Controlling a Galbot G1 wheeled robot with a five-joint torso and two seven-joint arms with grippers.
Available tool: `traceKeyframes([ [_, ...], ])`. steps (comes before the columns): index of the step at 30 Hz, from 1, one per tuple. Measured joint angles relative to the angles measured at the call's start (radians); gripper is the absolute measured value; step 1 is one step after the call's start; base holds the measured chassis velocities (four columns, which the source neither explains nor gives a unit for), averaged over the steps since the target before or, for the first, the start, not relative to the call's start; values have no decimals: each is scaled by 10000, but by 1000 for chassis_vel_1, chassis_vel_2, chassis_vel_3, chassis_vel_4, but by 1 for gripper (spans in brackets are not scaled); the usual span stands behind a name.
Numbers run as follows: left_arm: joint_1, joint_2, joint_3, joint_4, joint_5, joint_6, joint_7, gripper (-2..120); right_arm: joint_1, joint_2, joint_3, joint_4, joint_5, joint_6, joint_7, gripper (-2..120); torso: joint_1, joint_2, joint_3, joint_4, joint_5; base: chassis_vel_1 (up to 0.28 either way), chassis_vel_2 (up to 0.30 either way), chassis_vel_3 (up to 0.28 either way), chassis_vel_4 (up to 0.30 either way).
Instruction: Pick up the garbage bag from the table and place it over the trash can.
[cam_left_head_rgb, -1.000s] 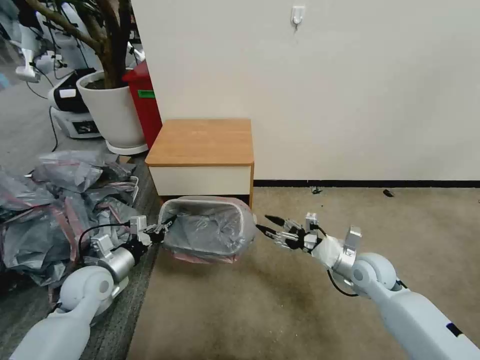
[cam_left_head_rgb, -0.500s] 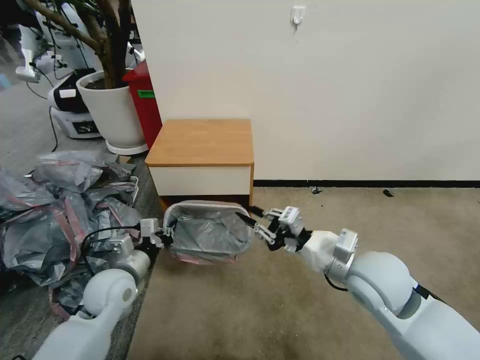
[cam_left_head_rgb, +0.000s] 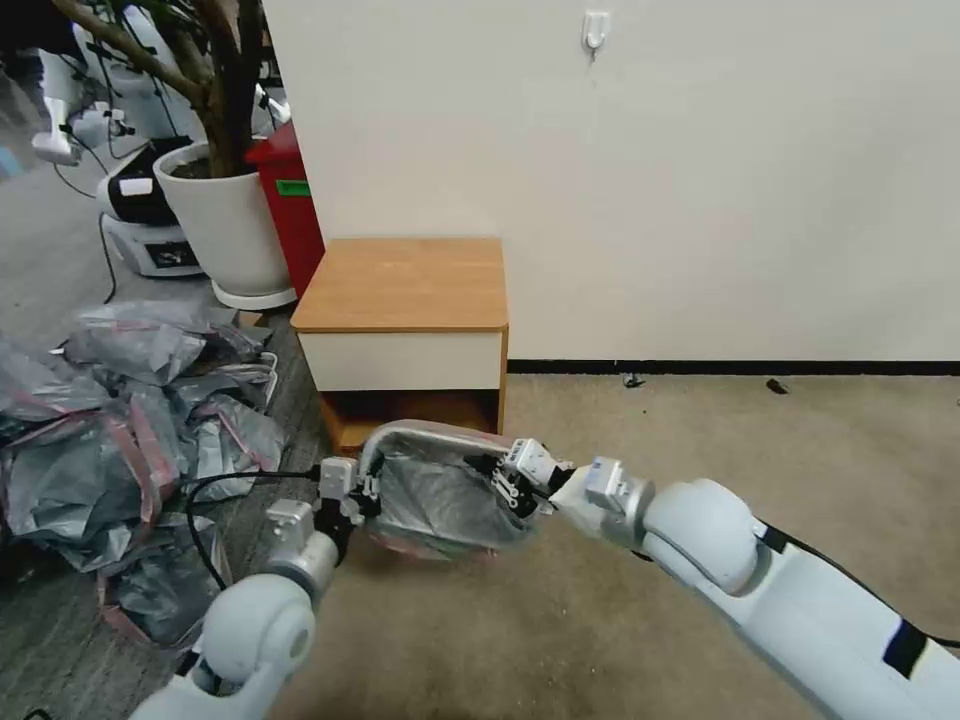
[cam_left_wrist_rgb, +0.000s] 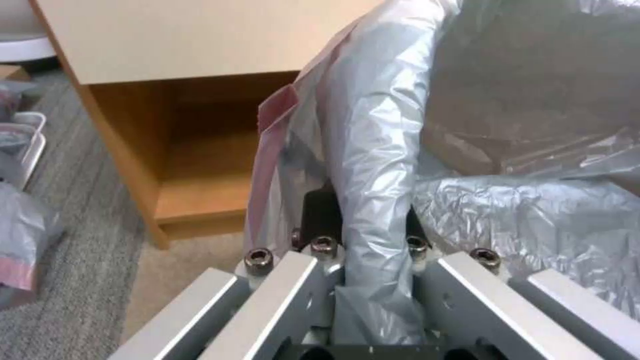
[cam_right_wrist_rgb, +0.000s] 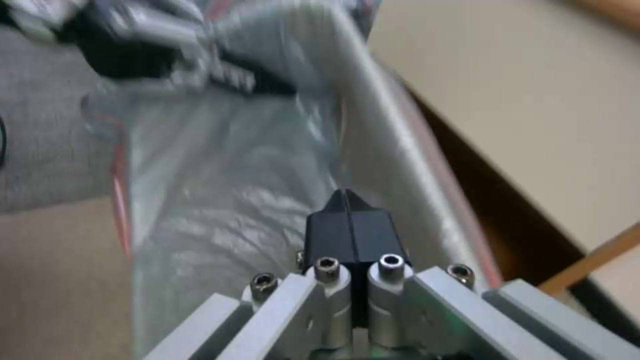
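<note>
Spanning both hands: garbage bag (cam_left_head_rgb: 440, 495), already draped over the trash can (cam_left_head_rgb: 425, 433), on carpet before the bench (cam_left_head_rgb: 405, 285). Left hand (cam_left_head_rgb: 362, 490) clamps the left rim fold. Right hand (cam_left_head_rgb: 515, 485), fingers together on film, at the right rim.

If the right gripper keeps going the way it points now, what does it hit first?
Probably the garbage bag lining the trash can: the right gripper, jaws shut, points into the crinkled plastic. Farther along sits the left gripper; depth is unclear.
</note>
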Motion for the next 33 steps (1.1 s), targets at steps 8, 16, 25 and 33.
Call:
traceKeyframes([
  [8,107,-373,222,-219,486,-7,21,2,-210,99,-135,-368,-219,-244,8,0,0,0,0,-2,1,0,0,0,0],
  [16,175,-705,508,-303,1151,-16,-32,2,-449,237,-10,-367,-488,-581,153,0,0,0,0,-1,0,0,0,0,0],
  [25,202,-850,802,-300,1728,-77,-339,2,-584,314,3,-308,-791,-1449,753,0,0,0,0,-1,-1,0,0,0,0],
  [33,40,-895,1140,-136,1940,-81,-713,2,-379,702,-549,-223,-1156,-2464,1259,0,0,0,0,0,-1,0,0,0,0],
])
